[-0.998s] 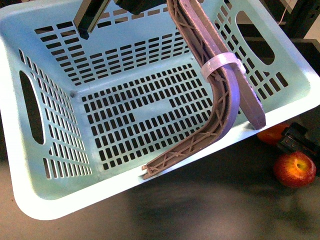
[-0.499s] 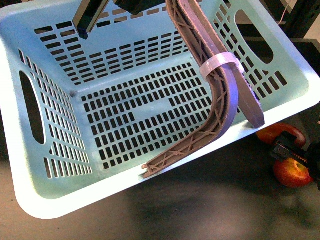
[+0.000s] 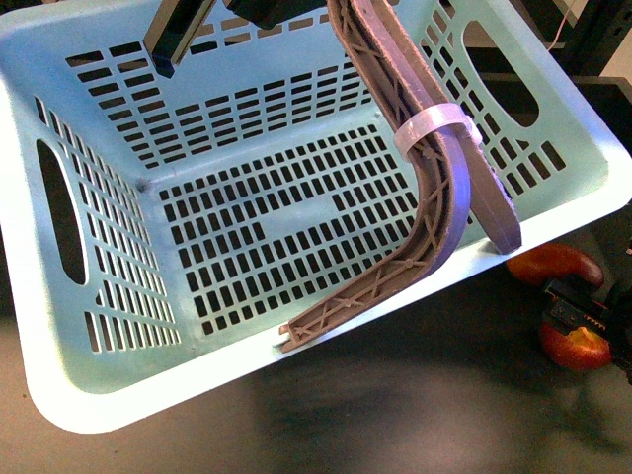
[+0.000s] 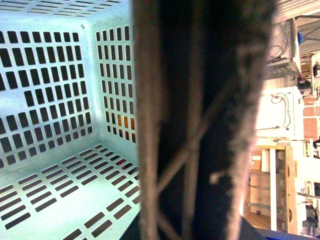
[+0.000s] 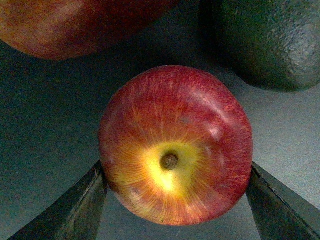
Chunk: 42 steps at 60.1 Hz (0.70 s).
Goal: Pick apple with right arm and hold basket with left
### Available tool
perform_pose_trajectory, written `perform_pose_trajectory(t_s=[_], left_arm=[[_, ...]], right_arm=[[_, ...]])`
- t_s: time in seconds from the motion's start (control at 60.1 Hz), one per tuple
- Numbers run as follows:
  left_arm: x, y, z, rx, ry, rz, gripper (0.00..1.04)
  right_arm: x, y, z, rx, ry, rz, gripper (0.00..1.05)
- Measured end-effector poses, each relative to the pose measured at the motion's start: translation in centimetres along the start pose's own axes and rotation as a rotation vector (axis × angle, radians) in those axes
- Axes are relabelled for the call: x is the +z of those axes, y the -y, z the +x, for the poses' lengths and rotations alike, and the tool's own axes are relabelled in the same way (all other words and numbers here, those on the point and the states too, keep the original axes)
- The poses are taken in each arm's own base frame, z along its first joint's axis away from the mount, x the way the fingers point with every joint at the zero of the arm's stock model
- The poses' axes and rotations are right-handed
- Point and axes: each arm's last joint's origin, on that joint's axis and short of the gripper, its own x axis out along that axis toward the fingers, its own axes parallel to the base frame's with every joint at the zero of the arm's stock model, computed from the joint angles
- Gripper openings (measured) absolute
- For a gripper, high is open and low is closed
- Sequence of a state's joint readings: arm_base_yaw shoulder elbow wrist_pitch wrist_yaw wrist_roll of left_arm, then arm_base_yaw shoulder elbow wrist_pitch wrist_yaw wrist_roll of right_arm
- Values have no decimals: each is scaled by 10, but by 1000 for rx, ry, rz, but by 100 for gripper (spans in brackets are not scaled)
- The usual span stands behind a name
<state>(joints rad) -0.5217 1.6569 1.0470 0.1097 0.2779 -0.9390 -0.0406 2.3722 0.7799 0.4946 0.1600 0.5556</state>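
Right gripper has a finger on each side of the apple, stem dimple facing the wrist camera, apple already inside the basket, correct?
Not inside. The front view shows the apple on the dark surface outside the basket, beside its right corner. The rest holds: the right gripper has a finger on each side, stem dimple facing the wrist camera.

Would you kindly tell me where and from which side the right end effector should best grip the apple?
Grip the apple across its widest girth, coming from above, since its stem dimple faces up. The right end effector straddles it there, one finger on each side; the red-orange fruit and dark green fruit sit beyond, leaving those flanks free.
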Motion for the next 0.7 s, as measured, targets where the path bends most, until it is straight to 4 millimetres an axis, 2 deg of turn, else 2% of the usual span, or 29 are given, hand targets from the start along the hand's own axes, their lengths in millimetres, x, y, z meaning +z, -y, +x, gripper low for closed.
perform_pose_trajectory(t_s=[0.283, 0.449, 0.699], left_arm=[[0, 0, 0, 0, 0, 0, 5], [0, 0, 0, 0, 0, 0, 5], [0, 0, 0, 0, 1, 0, 5]], right_arm=[[-4, 11, -10, -43, 42, 14, 67], [8, 12, -30, -55, 159, 42, 67], [27, 5, -90, -77, 493, 9, 67]])
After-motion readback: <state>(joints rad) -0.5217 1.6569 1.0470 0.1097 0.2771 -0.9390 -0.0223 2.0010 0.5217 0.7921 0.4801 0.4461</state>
